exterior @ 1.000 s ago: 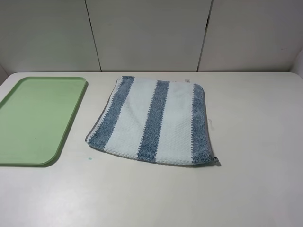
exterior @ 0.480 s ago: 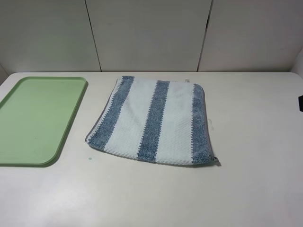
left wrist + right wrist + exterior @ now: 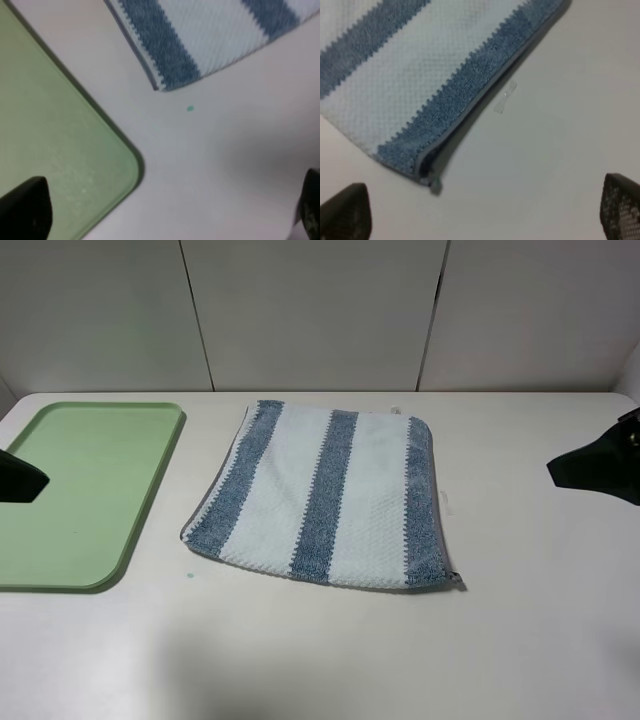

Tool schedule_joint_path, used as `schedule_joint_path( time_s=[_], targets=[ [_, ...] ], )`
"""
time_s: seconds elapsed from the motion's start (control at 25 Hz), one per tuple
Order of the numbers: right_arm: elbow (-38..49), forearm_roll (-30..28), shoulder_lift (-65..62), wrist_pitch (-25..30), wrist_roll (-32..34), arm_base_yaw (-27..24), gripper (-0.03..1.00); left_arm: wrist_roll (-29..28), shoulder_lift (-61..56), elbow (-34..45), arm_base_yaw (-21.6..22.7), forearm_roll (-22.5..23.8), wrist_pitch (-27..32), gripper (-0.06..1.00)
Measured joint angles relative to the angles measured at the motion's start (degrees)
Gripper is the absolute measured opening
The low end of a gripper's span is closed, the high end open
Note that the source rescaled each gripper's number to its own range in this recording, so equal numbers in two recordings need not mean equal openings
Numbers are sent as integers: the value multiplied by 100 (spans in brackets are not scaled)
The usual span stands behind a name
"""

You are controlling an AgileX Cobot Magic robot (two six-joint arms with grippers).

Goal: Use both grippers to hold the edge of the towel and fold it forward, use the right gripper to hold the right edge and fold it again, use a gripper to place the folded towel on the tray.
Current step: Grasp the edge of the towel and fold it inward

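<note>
Approach for the first fold, I judge: left fingers [image 3: 20,478] and right fingers [image 3: 595,465] hang spread, empty. The towel [image 3: 320,495] lies flat on the desk [image 3: 320,660] between them, well apart from both. Next, each pair must drop onto its near hem [image 3: 320,579].

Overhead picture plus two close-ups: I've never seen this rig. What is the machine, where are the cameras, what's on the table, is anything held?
It is a robot with two arms. The wide picture comes from a camera mounted high over a white table; each close-up comes from a camera on one arm's wrist. The dark shapes at the sides are the left gripper and right gripper, both open, holding nothing. On the table lie a blue-and-white striped towel and, beside it, a green tray.
</note>
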Motion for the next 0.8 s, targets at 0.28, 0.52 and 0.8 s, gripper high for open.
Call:
schedule_joint_path(
  time_s=[0.28, 0.52, 0.8],
  targets=[
    [-7, 281, 683, -231, -1935, 0, 100, 774, 991, 0, -725, 1188, -588, 99],
    [-12, 349, 984, -439, -3527, 0, 100, 1272, 1598, 0, -1015, 1955, -1256, 99],
    [-16, 466, 1588, -785, -4289, 0, 100, 1712, 2259, 0, -1093, 2105, -1929, 99]
  ],
)
